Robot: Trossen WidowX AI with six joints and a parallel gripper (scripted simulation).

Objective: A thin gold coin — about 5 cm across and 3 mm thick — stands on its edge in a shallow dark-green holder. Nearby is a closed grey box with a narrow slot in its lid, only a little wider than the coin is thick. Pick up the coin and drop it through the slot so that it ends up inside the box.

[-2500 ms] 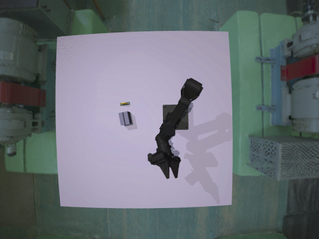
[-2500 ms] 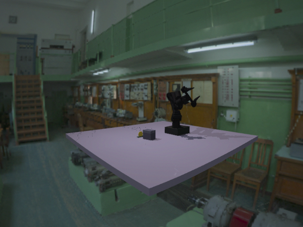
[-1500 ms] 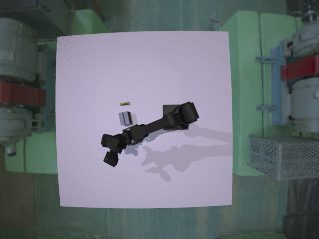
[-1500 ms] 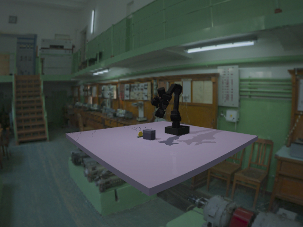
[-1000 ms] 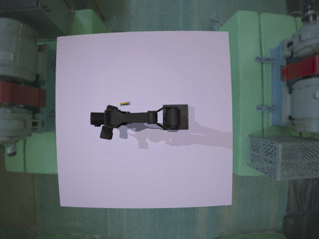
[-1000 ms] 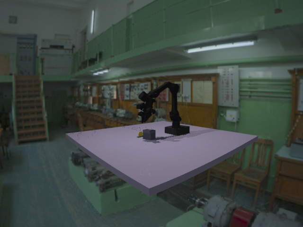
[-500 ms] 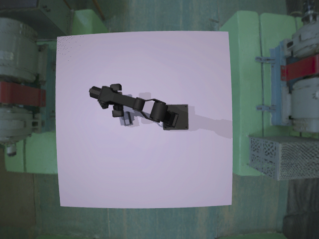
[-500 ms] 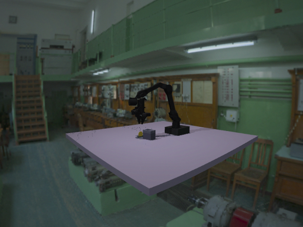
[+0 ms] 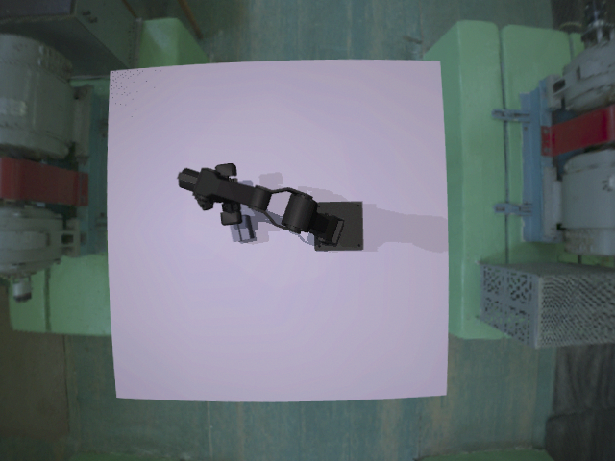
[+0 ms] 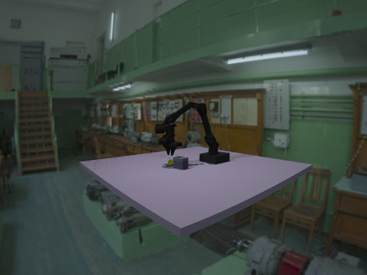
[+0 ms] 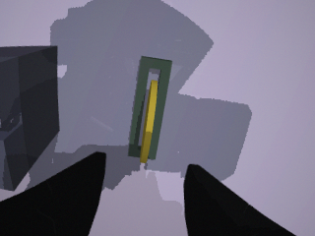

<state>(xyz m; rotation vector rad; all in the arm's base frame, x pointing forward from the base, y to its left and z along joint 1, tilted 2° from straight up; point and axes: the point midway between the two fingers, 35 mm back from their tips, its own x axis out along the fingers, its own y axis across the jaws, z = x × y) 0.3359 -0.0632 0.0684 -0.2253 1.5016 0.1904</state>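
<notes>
On the lilac counter, the gold coin stands on edge in its dark-green holder, a narrow rectangular frame whose long axis, like the coin's, runs almost straight away from the wrist camera, leaning slightly right at the far end. Just beside it, to the left in the wrist view, sits the grey box, matte and square-edged. Above the coin, the black pincer hangs partly open, its tapered fingers gripping nothing.
</notes>
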